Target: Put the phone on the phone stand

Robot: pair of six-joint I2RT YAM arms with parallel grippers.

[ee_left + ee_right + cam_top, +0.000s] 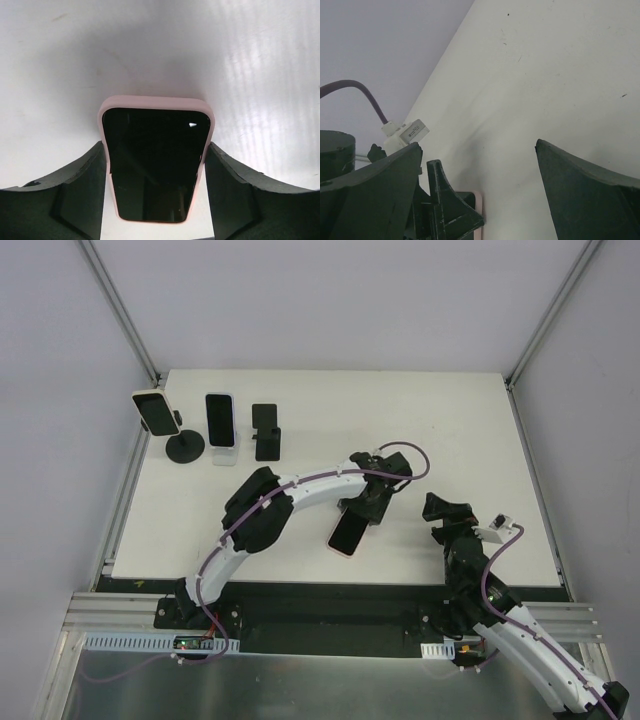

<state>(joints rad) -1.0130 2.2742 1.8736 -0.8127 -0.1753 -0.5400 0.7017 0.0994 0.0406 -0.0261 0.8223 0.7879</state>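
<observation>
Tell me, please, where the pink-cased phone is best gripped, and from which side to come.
Grip the pink-cased phone across its two long edges, near one short end, coming from above the screen. The edges are straight, parallel and close enough to span; the flat faces offer no hold. The left hand sits so.

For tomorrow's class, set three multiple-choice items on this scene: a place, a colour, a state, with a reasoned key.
1. Where is the empty black stand?
A. just right of the clear stand
B. by the right arm's base
C. under the left arm

2. The case of the phone in the left end effector is:
A. blue
B. pink
C. green

3. The right end effector is:
A. shut on a phone
B. open, empty
C. shut on a cable

Key: 1A, side by side at the back; 2B, its rim shows pink; 3B, a wide gap, nothing held.
</observation>
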